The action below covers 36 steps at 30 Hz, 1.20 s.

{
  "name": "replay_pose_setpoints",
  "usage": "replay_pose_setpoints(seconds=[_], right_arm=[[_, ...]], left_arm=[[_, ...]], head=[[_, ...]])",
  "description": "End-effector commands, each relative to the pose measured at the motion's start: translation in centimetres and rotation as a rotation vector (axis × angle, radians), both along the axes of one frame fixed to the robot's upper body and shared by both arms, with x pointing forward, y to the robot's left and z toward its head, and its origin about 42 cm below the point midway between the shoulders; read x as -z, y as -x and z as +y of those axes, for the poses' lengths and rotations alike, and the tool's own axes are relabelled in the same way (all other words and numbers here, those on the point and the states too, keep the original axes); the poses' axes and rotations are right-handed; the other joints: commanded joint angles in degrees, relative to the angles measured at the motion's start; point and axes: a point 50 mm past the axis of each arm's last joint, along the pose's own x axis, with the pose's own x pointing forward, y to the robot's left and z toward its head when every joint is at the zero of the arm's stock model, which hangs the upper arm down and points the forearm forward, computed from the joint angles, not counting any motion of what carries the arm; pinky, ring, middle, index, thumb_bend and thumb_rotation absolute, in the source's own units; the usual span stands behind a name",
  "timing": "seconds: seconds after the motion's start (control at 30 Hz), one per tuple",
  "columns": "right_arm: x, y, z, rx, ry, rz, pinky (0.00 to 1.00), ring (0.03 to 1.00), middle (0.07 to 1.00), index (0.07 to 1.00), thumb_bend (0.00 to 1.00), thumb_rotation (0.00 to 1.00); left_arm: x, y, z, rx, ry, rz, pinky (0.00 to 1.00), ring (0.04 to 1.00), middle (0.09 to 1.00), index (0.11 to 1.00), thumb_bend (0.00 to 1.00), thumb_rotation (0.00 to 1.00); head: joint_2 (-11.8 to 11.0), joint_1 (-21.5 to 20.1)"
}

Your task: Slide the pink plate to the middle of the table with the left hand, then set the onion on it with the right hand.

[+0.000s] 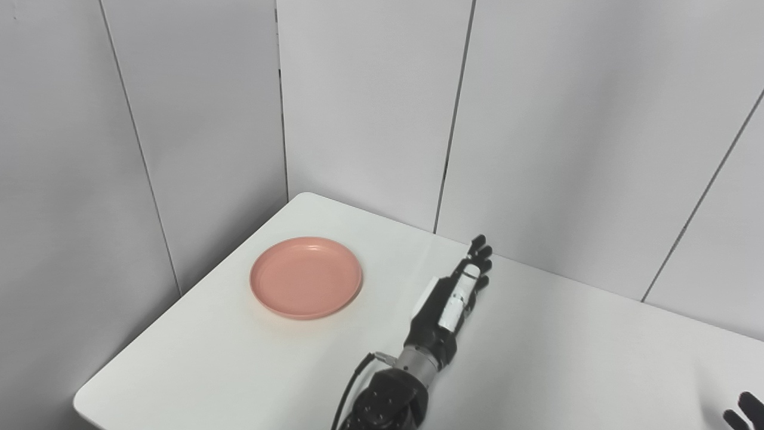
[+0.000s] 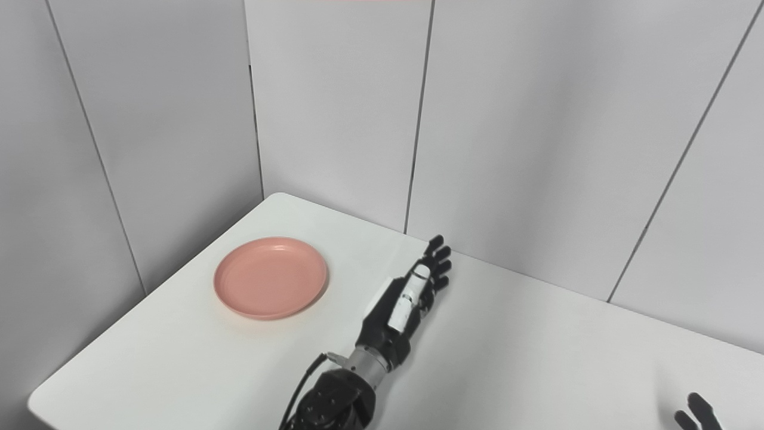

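White table [image 1: 537, 358]: empty left hand [image 1: 453, 298] splayed beside pink plate [image 1: 305, 277]; right hand's [image 2: 695, 415] state unclear.

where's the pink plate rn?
The plate sits empty on the table's left part, near the far left corner, left of the open left robot hand and not touching it.

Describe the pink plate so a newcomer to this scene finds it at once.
Start at the white table set into the corner of grey wall panels. Near its far left corner lies the pink plate, round, shallow and bare. It is the only coloured thing there; the black left hand is stretched out to its right, not touching it.
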Motion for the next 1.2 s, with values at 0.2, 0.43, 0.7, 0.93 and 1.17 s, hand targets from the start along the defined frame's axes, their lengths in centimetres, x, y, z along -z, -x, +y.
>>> replay_pose_setpoints(seconds=[0.2, 0.43, 0.7, 0.93, 1.17], right_arm=[[3.4, 1.5, 1.1, 0.008, -0.039, 0.109, 1.00, 0.920, 0.946, 0.897, 0.38, 0.99], [3.3, 1.4, 1.2, 0.006, -0.037, 0.109, 1.00, 0.916, 0.941, 0.891, 0.36, 1.00], [3.5, 1.4, 1.1, 0.005, -0.037, 0.112, 1.00, 0.911, 0.938, 0.887, 0.38, 0.98], [3.5, 1.4, 1.0, 0.007, -0.031, 0.114, 1.00, 0.915, 0.945, 0.897, 0.42, 0.98], [3.5, 1.5, 1.0, 0.007, -0.033, 0.117, 1.00, 0.903, 0.930, 0.883, 0.40, 0.98]], left_arm=[[-3.9, -1.1, 2.3, -0.027, -0.004, -0.141, 1.00, 1.000, 1.000, 1.000, 0.52, 1.00], [-5.2, -1.5, 4.0, -0.092, 0.015, -0.163, 1.00, 1.000, 1.000, 0.996, 0.47, 1.00], [-6.3, -1.6, 6.2, -0.144, -0.009, -0.190, 1.00, 1.000, 1.000, 1.000, 0.45, 1.00], [-7.0, -1.6, 8.2, -0.190, -0.006, -0.215, 1.00, 1.000, 1.000, 1.000, 0.45, 1.00], [-7.8, -1.2, 10.3, -0.254, 0.004, -0.250, 1.00, 1.000, 1.000, 1.000, 0.44, 1.00]], head=[[-0.25, 0.13], [-0.25, 0.14], [-0.38, 0.22], [-0.28, 0.26], [-0.09, 0.54]])
